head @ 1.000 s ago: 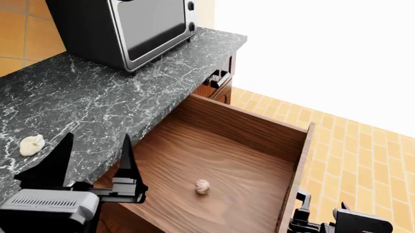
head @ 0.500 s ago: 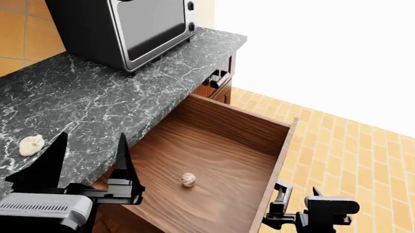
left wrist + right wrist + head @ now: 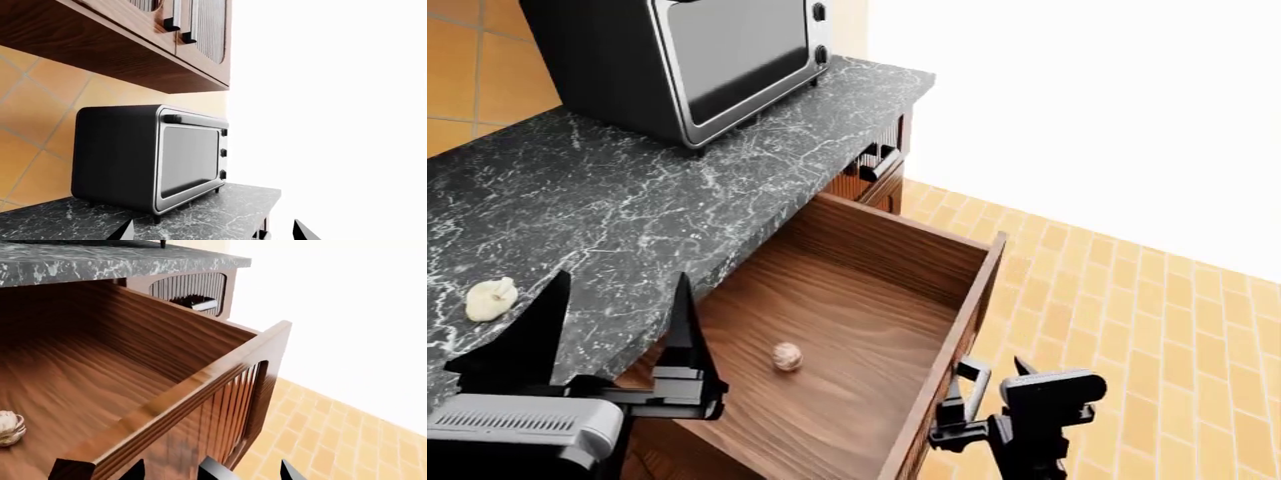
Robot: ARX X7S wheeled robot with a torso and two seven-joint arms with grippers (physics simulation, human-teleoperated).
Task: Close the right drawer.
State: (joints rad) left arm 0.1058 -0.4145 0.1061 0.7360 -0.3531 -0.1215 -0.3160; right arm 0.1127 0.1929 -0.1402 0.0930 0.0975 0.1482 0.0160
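I can read no brand or writing anywhere. The right drawer [image 3: 868, 310] is pulled out under the marble counter [image 3: 601, 200], and a small pale bulb [image 3: 786, 356] lies inside it. My right gripper [image 3: 972, 400] is just beside the drawer front; I cannot tell how its claw stands. My left gripper [image 3: 614, 330] is spread wide over the counter edge. A black oven [image 3: 694, 55] stands behind.

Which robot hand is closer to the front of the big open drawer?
The right gripper sits right against the right drawer front. The left gripper hovers over the countertop edge, farther away.
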